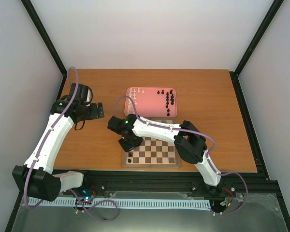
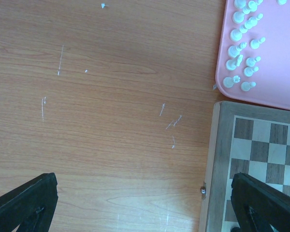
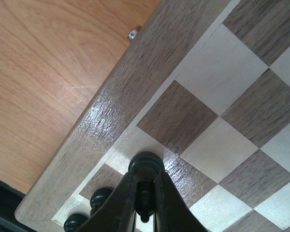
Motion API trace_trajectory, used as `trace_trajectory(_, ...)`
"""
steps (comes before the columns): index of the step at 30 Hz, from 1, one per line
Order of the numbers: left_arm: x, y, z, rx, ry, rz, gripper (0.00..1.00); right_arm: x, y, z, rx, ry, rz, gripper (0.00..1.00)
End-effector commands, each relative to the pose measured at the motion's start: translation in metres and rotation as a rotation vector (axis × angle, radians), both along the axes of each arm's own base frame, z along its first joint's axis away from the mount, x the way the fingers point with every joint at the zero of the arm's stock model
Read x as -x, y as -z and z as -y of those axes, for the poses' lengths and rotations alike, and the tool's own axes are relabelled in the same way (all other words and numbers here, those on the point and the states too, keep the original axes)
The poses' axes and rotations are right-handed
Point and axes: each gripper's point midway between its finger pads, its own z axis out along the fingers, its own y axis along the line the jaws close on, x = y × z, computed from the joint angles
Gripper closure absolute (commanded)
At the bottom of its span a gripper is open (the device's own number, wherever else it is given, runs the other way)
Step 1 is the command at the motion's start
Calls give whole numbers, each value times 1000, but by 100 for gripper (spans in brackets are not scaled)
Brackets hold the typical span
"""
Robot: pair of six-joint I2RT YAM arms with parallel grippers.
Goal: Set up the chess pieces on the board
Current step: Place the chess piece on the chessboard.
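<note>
the board lies on the table, at 6 o'clock from the pink tray. the right arm bends across it toward its 9 o'clock edge. the right gripper, nearly shut, pinches a black piece there. the left gripper hangs wide open and empty at 9 o'clock of the board.

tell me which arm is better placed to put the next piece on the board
Right. The right gripper is shut on a black chess piece over the chessboard's edge squares, beside two standing black pieces. The left gripper hangs open and empty over bare table.
</note>
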Motion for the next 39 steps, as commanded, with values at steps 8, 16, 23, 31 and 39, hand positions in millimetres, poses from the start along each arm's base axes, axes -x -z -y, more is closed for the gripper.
trace_trajectory(8,-2,-12,-1,-11,15,33,0,-3,5,-8,14,-18,6,96)
trace_trajectory(16,0,-8,0,-7,21,25,0,-3,4,-7,20,-21,3,95)
trace_trajectory(23,2,-4,-1,-9,19,21,0,0,1,-2,18,-16,-1,95)
trace_trajectory(31,1,-4,0,-6,20,19,0,4,2,-2,14,-26,-14,95)
trace_trajectory(39,2,-3,-2,-14,18,19,0,7,0,2,15,-30,-18,95)
